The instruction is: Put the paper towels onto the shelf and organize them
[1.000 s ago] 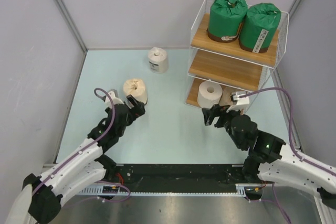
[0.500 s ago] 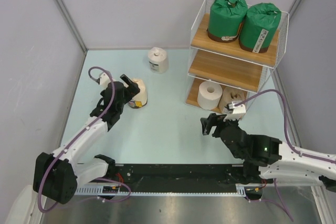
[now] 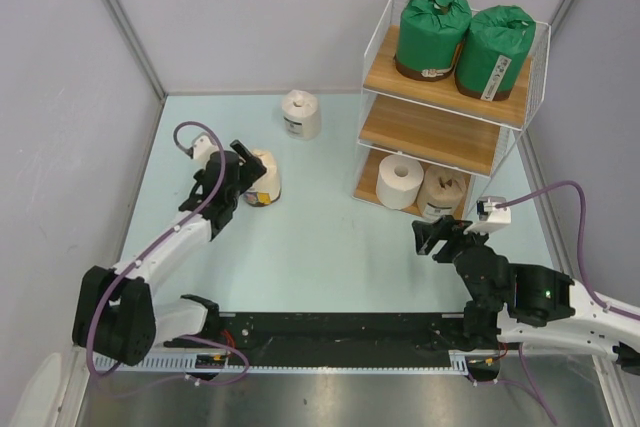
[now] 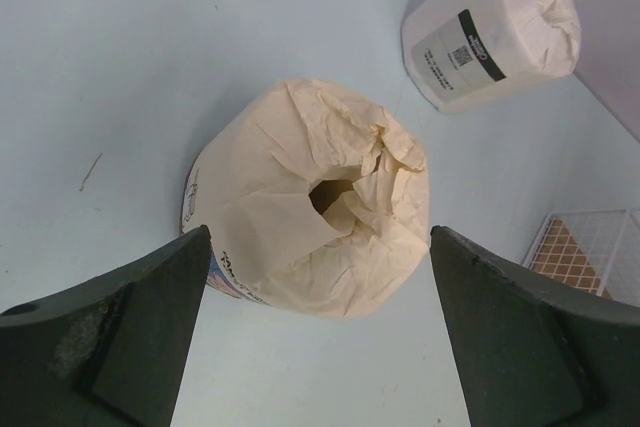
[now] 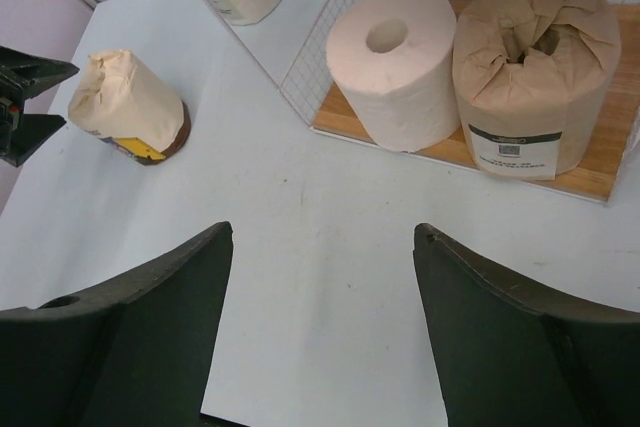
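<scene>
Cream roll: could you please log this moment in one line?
left gripper open, jaws flanking cream roll | right gripper open, empty | white labelled roll on table

six rolls in all: two green rolls, one bare white roll and one tan roll ahead of the right gripper, one cream roll between the left gripper fingers, one labelled white roll beyond it. one shelf, three boards.
</scene>
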